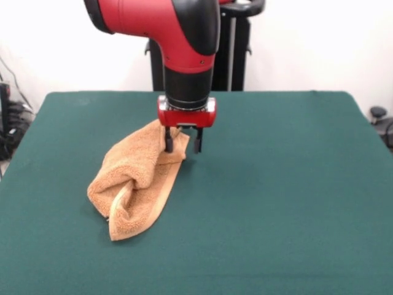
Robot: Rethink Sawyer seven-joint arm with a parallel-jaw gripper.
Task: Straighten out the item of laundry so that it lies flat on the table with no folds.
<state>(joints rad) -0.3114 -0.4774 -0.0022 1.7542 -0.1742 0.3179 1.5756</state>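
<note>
Nearest, we are seeing the green tabletop [288,221]. On its left-centre part we are finding the tan towel [136,184] lying bunched and folded over itself. At the towel's far corner the arm's hand [182,142] is standing with fingers parted, one finger over the cloth, the other beside it.

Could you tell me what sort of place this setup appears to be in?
Probably a robotics lab or test room, not a home. A red and black arm stands at a green felt-topped table that bears only a crumpled towel, before a plain white wall, with cables at the side.
</note>
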